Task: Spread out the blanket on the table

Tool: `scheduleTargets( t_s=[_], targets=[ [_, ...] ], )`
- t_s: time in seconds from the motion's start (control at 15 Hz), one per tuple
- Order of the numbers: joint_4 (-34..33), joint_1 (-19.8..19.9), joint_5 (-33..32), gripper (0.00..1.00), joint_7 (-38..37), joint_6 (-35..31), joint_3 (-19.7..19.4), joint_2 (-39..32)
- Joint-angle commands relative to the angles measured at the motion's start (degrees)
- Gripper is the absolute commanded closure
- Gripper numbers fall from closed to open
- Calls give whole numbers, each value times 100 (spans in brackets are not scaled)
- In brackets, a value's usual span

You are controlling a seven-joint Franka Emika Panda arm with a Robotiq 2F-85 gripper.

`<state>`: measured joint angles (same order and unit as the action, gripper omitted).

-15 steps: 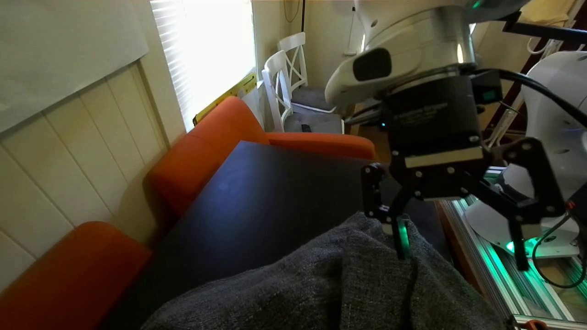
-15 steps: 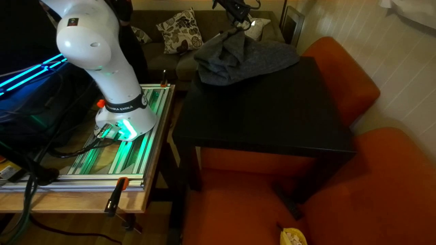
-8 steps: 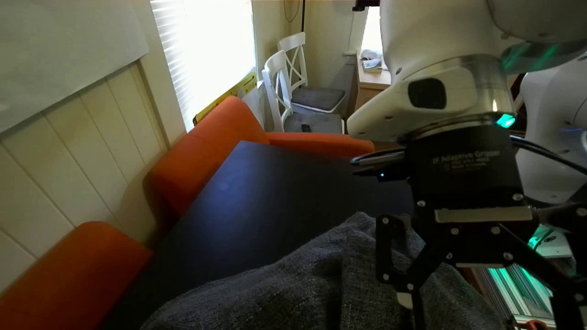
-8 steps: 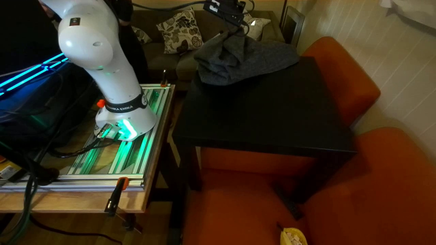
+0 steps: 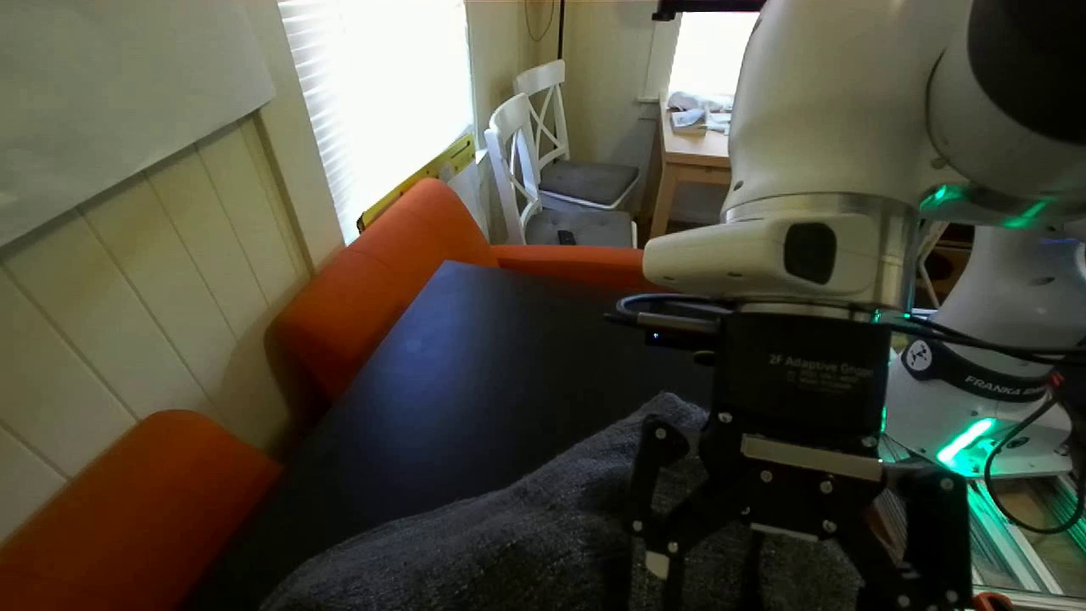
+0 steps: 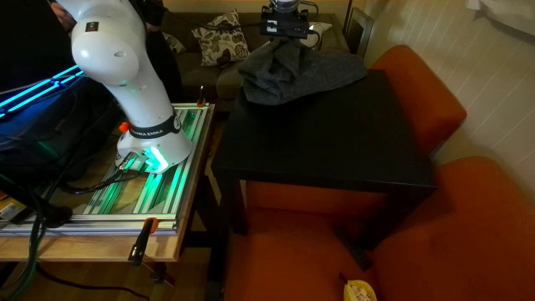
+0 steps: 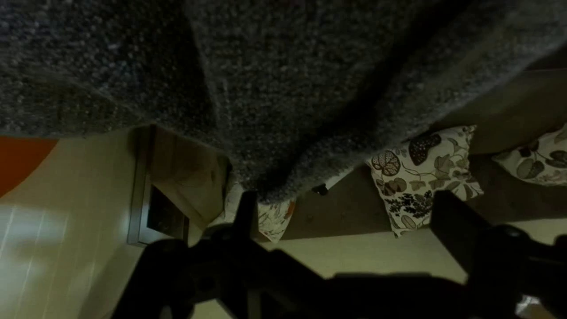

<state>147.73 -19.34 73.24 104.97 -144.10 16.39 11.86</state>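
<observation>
The blanket [image 6: 309, 77] is pretty much a heap on the table [image 6: 326, 142], far end in an exterior view, long axis crosswise, low end tapering toward the orange chair [image 6: 420, 98], peak poking up by the gripper [image 7: 347, 201], fingers spread apart.

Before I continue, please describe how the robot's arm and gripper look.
The arm is white and rounded, with a silvery ring, black cables, a green base light and a black band lettered FRANKA. The gripper is black, lettered 2F Adaptive, with jointed fingers, silvery screws and a pale strip.
</observation>
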Motion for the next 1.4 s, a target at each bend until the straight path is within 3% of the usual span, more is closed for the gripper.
scheduleTargets(
  t_s=[0.0,0.13,0.2,0.93,1.33],
  targets=[
    [-63,-45,308,0,513,-572,164,-305],
    [-87,-62,302,0,602,-748,223,-459],
    [-97,-68,276,21,611,-776,244,-520],
    [-290,-3,167,98,398,-368,201,-673],
    [-326,413,-559,99,-438,334,-222,-235]
  ],
)
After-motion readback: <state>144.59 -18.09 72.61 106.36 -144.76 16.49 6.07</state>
